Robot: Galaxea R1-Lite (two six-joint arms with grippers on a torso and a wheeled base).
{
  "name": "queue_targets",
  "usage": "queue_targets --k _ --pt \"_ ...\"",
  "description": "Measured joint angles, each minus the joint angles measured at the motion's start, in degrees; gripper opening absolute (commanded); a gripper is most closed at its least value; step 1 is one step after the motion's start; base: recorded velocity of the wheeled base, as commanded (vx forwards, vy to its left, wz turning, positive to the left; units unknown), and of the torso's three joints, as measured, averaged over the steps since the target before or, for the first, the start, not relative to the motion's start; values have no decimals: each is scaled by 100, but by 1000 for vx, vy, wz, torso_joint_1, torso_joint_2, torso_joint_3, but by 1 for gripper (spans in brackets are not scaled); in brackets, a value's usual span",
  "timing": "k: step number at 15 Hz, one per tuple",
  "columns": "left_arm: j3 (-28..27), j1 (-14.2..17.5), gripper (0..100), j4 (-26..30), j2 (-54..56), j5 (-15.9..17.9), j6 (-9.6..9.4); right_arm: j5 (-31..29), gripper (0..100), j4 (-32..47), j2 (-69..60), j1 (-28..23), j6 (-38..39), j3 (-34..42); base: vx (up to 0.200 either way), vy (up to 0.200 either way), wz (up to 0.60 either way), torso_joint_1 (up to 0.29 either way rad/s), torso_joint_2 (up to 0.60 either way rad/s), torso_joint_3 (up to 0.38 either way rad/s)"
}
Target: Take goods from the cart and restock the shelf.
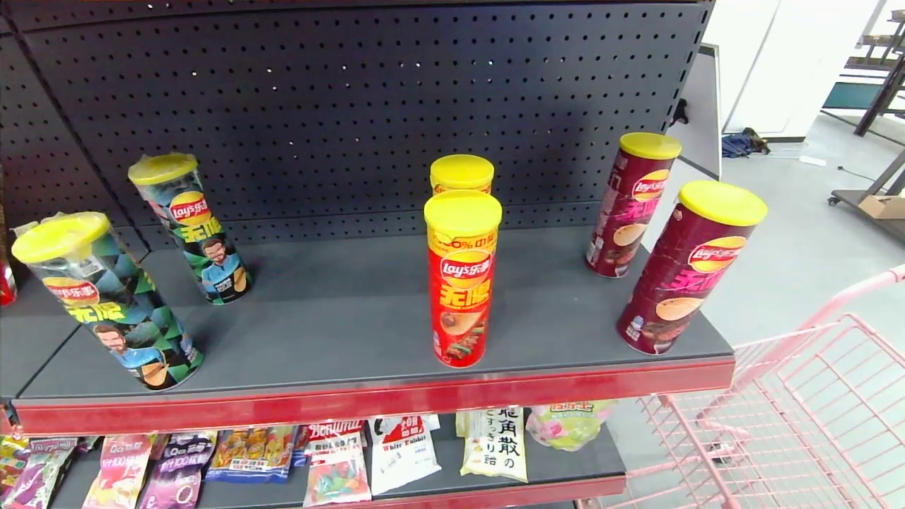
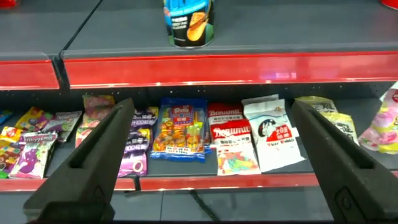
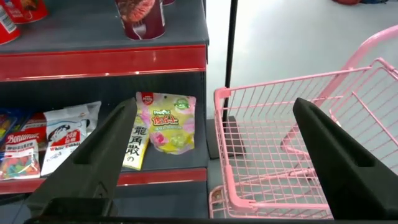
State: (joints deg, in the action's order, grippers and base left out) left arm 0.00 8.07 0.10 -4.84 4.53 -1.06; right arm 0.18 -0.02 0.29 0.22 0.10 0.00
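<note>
Stock on the upper shelf (image 1: 339, 304): six tall cylindrical chip cans are standing upright on its matte dark-grey deck, each closed by a smooth yellow plastic lid, so their contents are not showing. Two green-patterned cans (image 1: 106, 304) (image 1: 191, 226) are sitting at the left of the frame. Two red cans are standing at centre, the front one (image 1: 461, 283) at the deck's glossy red edge and the rear one (image 1: 462, 173) just behind it. Two maroon cans (image 1: 686, 272) (image 1: 631, 205) are occupying the right end. A perforated dark metal pegboard (image 1: 353, 106) is backing the row.

The lower shelf (image 1: 565, 459) is holding flat, glossy snack bags (image 1: 403, 452) lying side by side along the bottom of the frame.

The pink wire cart (image 3: 219, 143) is standing at lower right, just beside the shelf end, with grey floor showing through its open mesh.

The left gripper (image 2: 211, 106) is hanging before the lower shelf, its black wedge-shaped fingers (image 2: 93, 162) spread wide and grasping nothing. The right gripper (image 3: 214, 102) is facing the shelf end and the cart, its fingers likewise released.
</note>
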Motion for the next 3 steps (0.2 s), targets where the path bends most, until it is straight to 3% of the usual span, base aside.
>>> queue_targets --k 3 --pt "0 0 100 0 0 0 5 -5 100 2 0 2 -7 0 0 0 0 0 0 0"
